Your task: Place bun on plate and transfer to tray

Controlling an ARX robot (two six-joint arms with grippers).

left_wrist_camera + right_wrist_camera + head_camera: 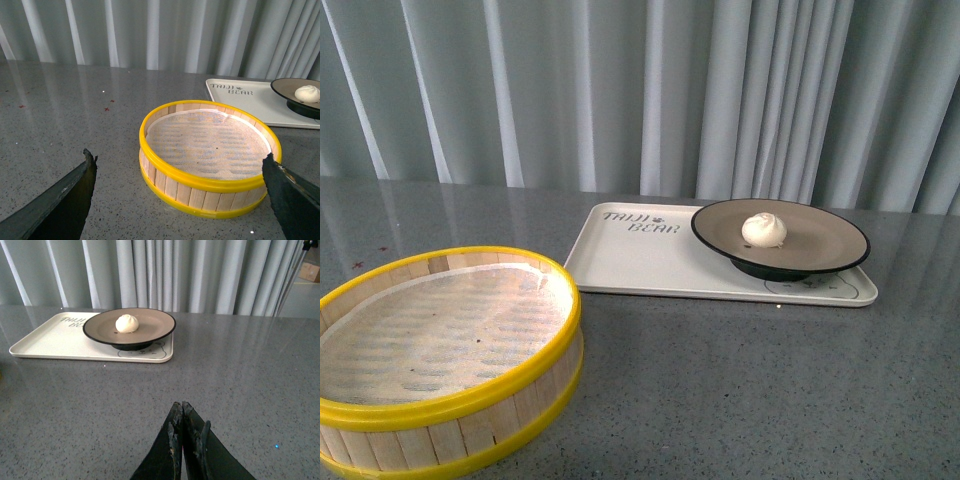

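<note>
On the tray [630,262] the plate [830,240] is sitting with the soft, squishy bun [764,230], and you are holding neither, left gripper [180,200] spread, right gripper [182,432] pressed together.

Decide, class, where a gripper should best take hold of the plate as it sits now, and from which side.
Probably the plate by its thin raised rim on the robot's right. There the rim overhangs the dark foot and reaches the tray's edge, so a finger can slip under. The bun sits near the centre, clear of the rim.
</note>
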